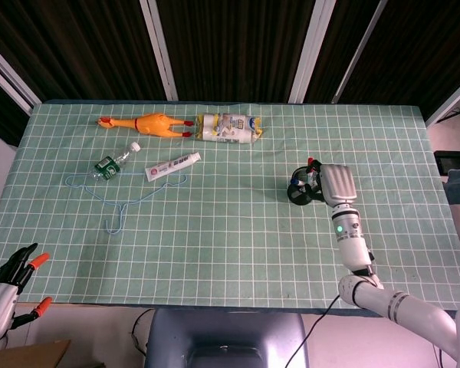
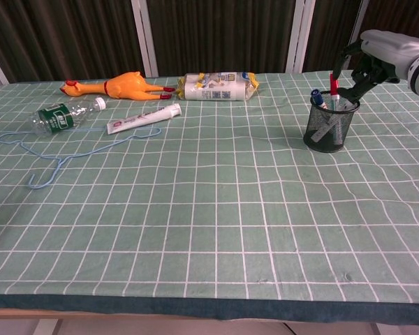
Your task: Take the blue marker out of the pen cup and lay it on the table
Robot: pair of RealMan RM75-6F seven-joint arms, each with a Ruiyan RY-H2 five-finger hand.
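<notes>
The black mesh pen cup (image 2: pixel 324 131) stands right of the table's middle, also seen as the pen cup (image 1: pixel 297 196) in the head view. In it are the blue marker (image 2: pixel 316 95) at the left rim, a red marker (image 2: pixel 333 82) standing tallest, and dark pens. My right hand (image 2: pixel 378 56) hovers just above and to the right of the cup. Its fingers (image 2: pixel 350 72) are closing on the red marker. From the head view my right hand (image 1: pixel 331 184) covers the cup's right side. My left hand (image 1: pixel 8 295) hangs open off the table's near left corner.
Along the far left lie a rubber chicken (image 1: pixel 149 123), a snack package (image 1: pixel 228 128), a toothpaste tube (image 1: pixel 172 165), a small bottle (image 1: pixel 113 163) and a blue wire hanger (image 1: pixel 123 201). Green grid cloth (image 2: pixel 216 223) covers the table.
</notes>
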